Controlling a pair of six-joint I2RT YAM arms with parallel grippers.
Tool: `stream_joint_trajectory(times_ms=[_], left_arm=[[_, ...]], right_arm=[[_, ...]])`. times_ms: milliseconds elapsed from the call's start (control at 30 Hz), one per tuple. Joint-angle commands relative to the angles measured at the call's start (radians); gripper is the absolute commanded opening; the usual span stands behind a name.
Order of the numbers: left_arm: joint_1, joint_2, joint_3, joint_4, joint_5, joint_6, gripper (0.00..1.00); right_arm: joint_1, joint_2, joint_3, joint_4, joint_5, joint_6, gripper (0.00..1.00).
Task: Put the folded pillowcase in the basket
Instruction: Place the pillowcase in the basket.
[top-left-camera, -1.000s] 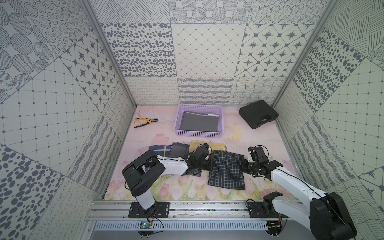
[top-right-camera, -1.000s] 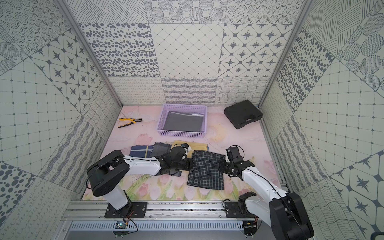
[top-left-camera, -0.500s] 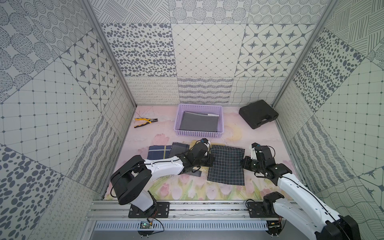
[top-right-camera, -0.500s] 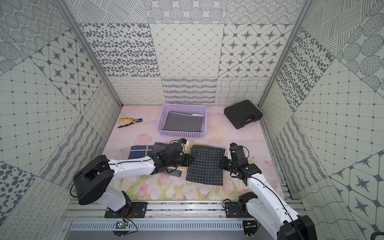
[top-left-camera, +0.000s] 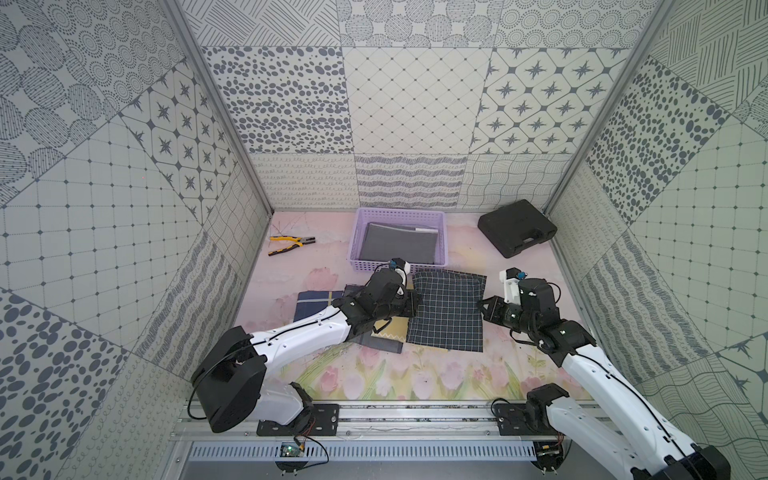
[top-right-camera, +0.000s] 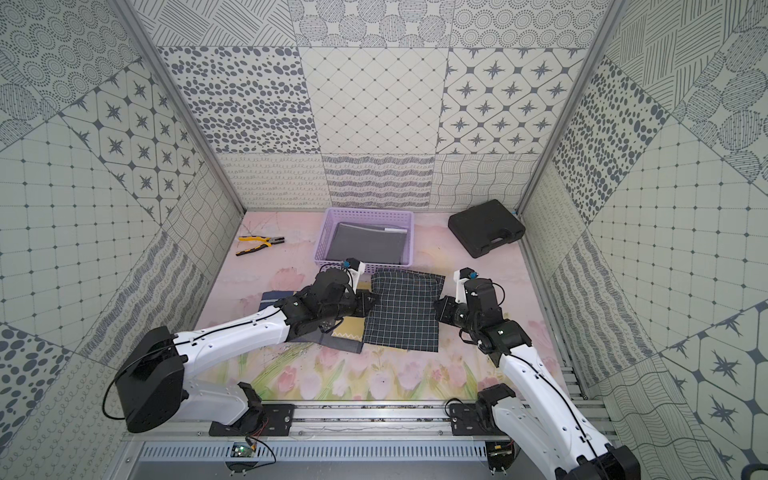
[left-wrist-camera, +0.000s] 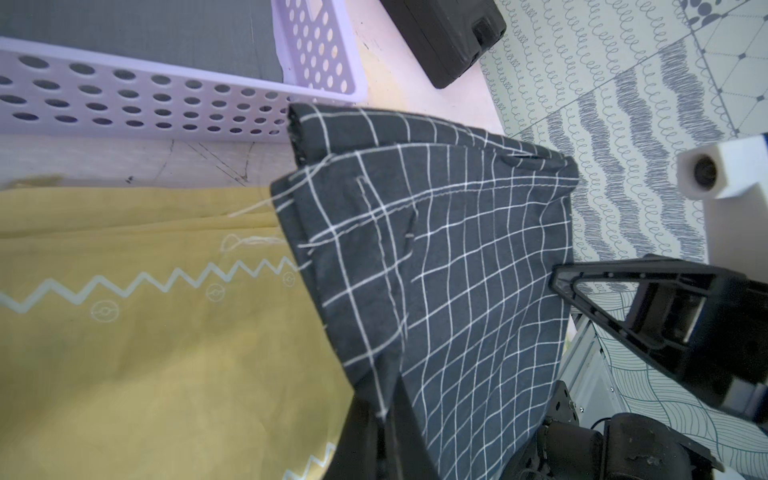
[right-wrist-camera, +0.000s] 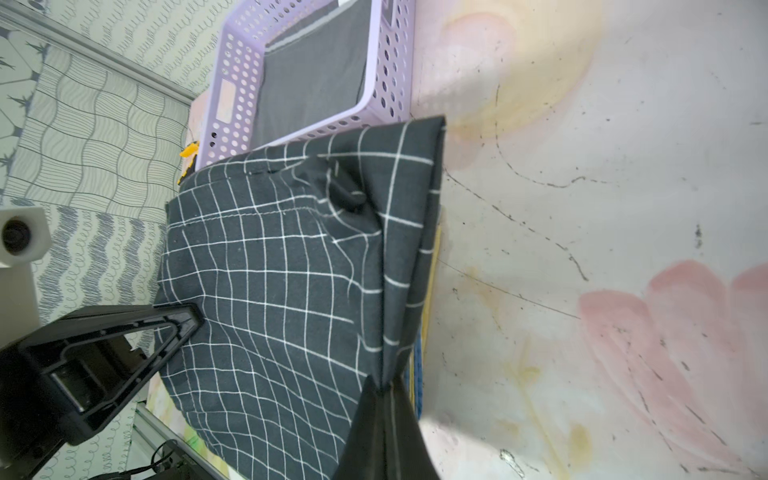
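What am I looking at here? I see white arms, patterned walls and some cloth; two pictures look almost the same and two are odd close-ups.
These are two robot arms fixed to a rail at the table's front edge. Two pictures come from a twin camera overhead, so they nearly match; the close-ups come from a small camera on each arm's wrist. The left gripper and the right gripper are both shut on opposite edges of a folded dark checked pillowcase, holding it stretched between them just in front of a lilac basket that already holds a grey cloth. On the flowered table also lie a yellow cloth, a navy cloth, yellow-handled pliers and a black case.
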Motion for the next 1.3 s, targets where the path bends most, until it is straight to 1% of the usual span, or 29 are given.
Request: stream_joint_trajectory(times_ms=[0, 167, 267, 367, 633, 733, 1033, 1133, 1267], left_arm=[[0.052, -0.025, 0.035, -0.076, -0.003, 0.092, 0.00], [0.112, -0.019, 0.076, -0.087, 0.021, 0.134, 0.00], [0.144, 0.001, 0.110, -0.089, 0.034, 0.161, 0.00], [0.190, 0.040, 0.157, -0.085, 0.078, 0.187, 0.00], [0.350, 0.193, 0.331, -0.096, 0.177, 0.233, 0.00], [0.396, 0.253, 0.395, -0.095, 0.211, 0.247, 0.00], [0.503, 0.433, 0.562, -0.089, 0.272, 0.273, 0.00], [0.526, 0.491, 0.614, -0.086, 0.285, 0.270, 0.00], [0.546, 0.566, 0.701, -0.106, 0.292, 0.297, 0.00]], right_arm=[[0.006, 0.019, 0.046, 0.092, -0.004, 0.018, 0.00], [0.019, 0.101, 0.101, 0.169, -0.007, 0.020, 0.00], [0.035, 0.175, 0.135, 0.235, -0.002, 0.023, 0.00], [0.048, 0.261, 0.181, 0.298, 0.001, 0.022, 0.00], [0.053, 0.523, 0.386, 0.381, 0.012, -0.001, 0.00], [0.054, 0.620, 0.468, 0.405, 0.007, -0.001, 0.00], [0.054, 0.892, 0.704, 0.453, -0.027, 0.009, 0.00], [0.053, 0.980, 0.783, 0.463, -0.044, 0.015, 0.00], [0.053, 1.088, 0.888, 0.458, -0.063, 0.019, 0.00]])
